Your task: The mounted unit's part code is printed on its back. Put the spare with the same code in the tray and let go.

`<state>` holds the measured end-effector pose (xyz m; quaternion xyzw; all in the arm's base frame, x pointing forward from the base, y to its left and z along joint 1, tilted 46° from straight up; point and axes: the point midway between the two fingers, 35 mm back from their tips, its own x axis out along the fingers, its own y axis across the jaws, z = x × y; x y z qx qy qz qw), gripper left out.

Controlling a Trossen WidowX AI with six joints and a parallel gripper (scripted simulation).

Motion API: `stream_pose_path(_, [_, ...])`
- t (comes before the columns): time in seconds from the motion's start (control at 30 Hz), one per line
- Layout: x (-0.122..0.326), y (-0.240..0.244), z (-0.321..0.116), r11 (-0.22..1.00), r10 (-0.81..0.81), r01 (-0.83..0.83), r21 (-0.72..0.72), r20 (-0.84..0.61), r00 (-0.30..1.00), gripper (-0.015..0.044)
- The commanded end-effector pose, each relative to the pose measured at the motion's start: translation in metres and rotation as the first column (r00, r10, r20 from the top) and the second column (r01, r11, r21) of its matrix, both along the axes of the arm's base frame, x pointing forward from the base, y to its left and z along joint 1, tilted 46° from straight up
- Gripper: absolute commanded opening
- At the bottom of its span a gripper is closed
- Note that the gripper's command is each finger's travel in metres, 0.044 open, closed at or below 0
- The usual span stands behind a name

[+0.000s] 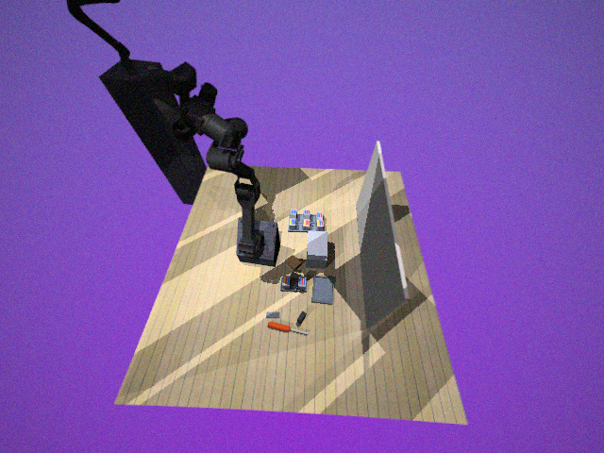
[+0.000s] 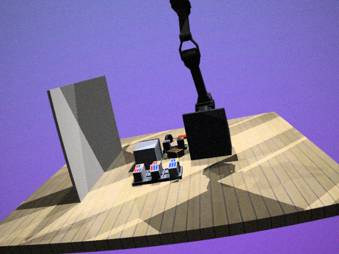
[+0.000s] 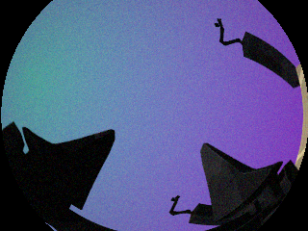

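End effector (image 1: 168,91) (image 3: 160,142) wide, empty, off worktop's (image 1: 205,351) (image 2: 262,188) top-view upper-left corner; your coded blocks (image 1: 306,223) (image 2: 155,170) lie lower-right.

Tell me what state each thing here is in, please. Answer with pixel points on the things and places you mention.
gripper (image 3: 160,142): open, nothing between its fingers
tray (image 1: 322,290): flat on the table
screwdriver (image 1: 278,327) (image 2: 181,136): lying on its side
tall panel (image 1: 382,243) (image 2: 92,120): standing upright
brown block (image 1: 293,263) (image 2: 175,152): resting near the grey box (image 1: 317,248) (image 2: 147,153)

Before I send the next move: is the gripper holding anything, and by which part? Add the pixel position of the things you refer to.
Nothing is held; the gripper (image 3: 160,142) is open, with only background between its fingertips.
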<state>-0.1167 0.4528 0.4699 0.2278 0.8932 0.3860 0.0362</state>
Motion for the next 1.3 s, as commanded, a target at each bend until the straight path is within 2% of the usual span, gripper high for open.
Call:
stream_pose_path(0.0, [0.000,0.000,0.000,1.000,0.000,0.000,0.000,0.000,1.000,0.0426])
stream_pose_path(0.2, [0.001,-0.001,0.002,1.000,-0.003,0.003,0.009,0.002,1.000,0.0440])
stream_pose_path(0.33, [0.017,-0.030,0.038,0.978,-0.059,0.052,0.203,0.027,0.998,0.0440])
stream_pose_path(0.5, [-0.002,-0.080,0.090,0.916,-0.065,0.058,0.398,0.002,0.998,0.0440])
stream_pose_path(0.63, [-0.020,-0.109,0.107,0.859,-0.037,0.041,0.510,-0.019,0.999,0.0440])
stream_pose_path(0.97, [-0.056,-0.242,0.178,0.680,0.177,-0.056,0.731,-0.089,0.980,0.0440])
stream_pose_path(1.27, [-0.044,-0.387,0.221,0.455,0.416,-0.077,0.887,-0.135,0.899,0.0440])
